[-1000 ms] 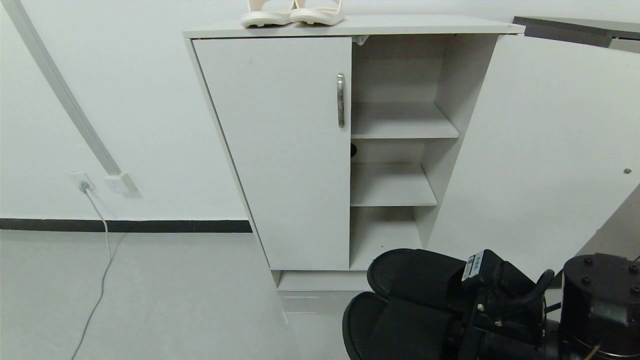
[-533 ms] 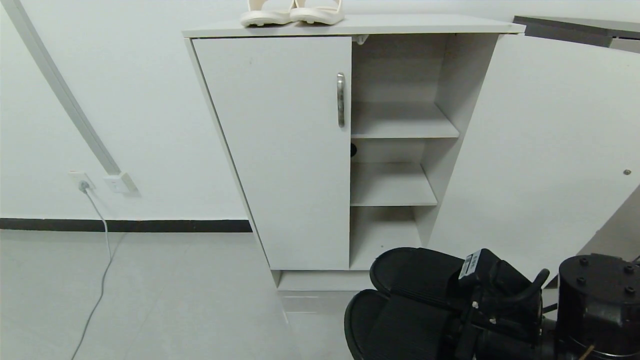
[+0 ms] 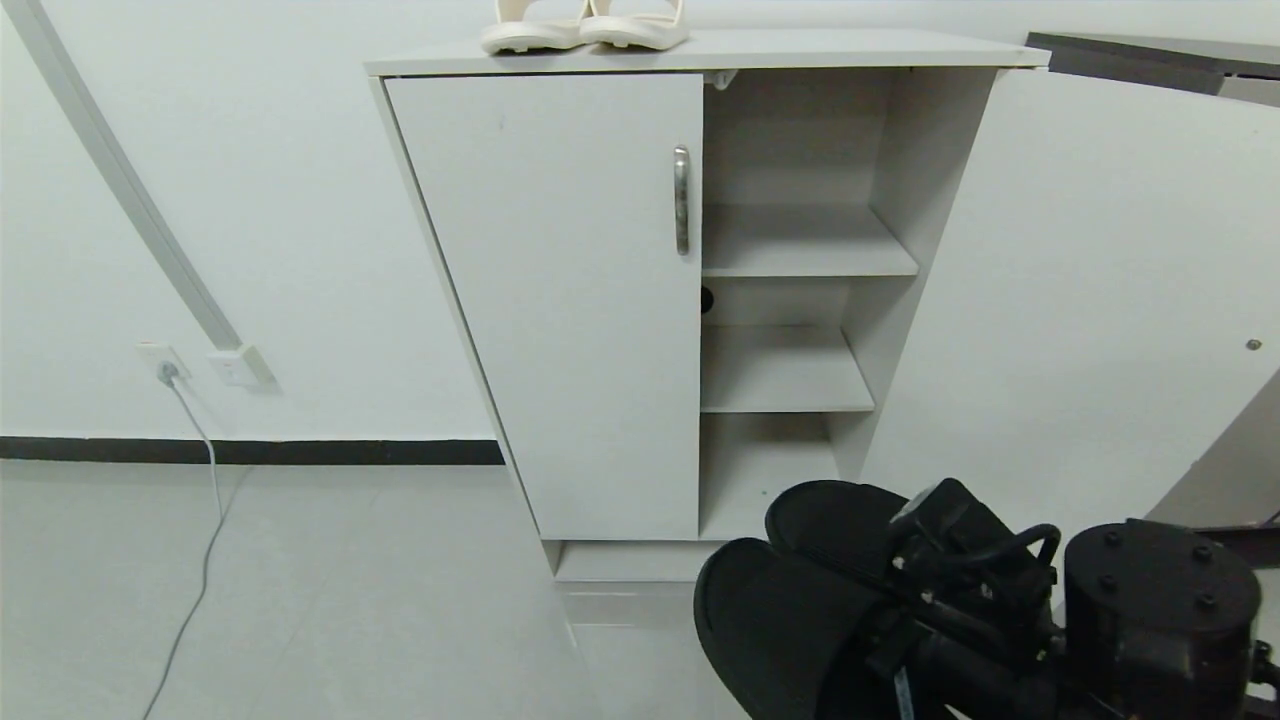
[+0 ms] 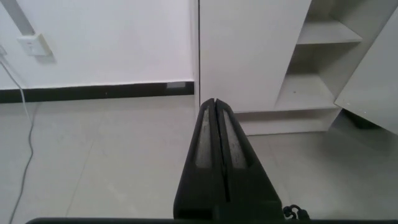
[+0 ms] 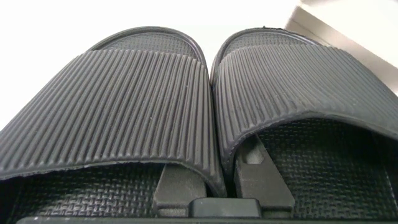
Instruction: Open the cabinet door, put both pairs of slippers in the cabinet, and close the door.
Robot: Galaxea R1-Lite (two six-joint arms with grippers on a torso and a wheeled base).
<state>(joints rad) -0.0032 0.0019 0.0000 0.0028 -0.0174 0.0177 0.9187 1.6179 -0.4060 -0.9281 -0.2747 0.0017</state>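
White cabinet (image 3: 800, 50) stands with its right door (image 3: 1080, 300) swung wide to receive the black slippers (image 3: 790, 600), clamped as a pair in the right gripper (image 5: 214, 183) near the front edge of the lowest shelf (image 3: 760, 485); cream slippers (image 3: 585, 30) wait on top, left gripper (image 4: 216, 134) pinched shut, empty.

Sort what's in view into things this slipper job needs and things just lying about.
For the job:
- black slippers, clamped in the right gripper
- cream slippers, on top of the cabinet
- the cabinet's open door

Lying about:
- wall socket
- cable, trailing from the socket to the floor
- conduit on the wall
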